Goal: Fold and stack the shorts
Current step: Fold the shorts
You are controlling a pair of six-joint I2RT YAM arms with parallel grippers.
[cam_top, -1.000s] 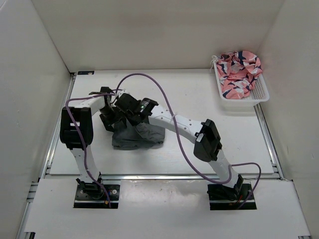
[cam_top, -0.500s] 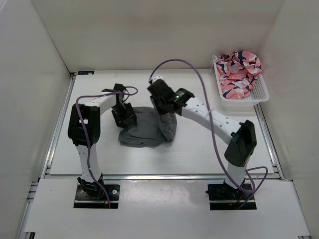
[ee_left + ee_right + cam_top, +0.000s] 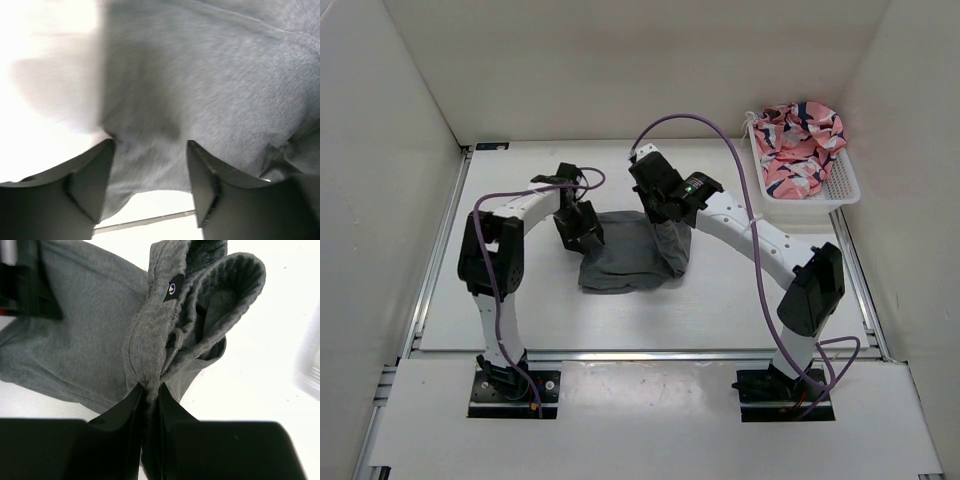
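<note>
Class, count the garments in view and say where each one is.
2. The grey shorts lie mid-table, one end pinched in the right gripper; the pink patterned garment is bundled in the white basket at the far right. Others may be hidden beneath it.

Your overhead view is bright and even, lit from above, with soft shadows on the white table [image 3: 740, 290]. Your left wrist view is smeared and blown out where the table shows; your right wrist view holds the shorts [image 3: 150, 340] sharp against glaring white
</note>
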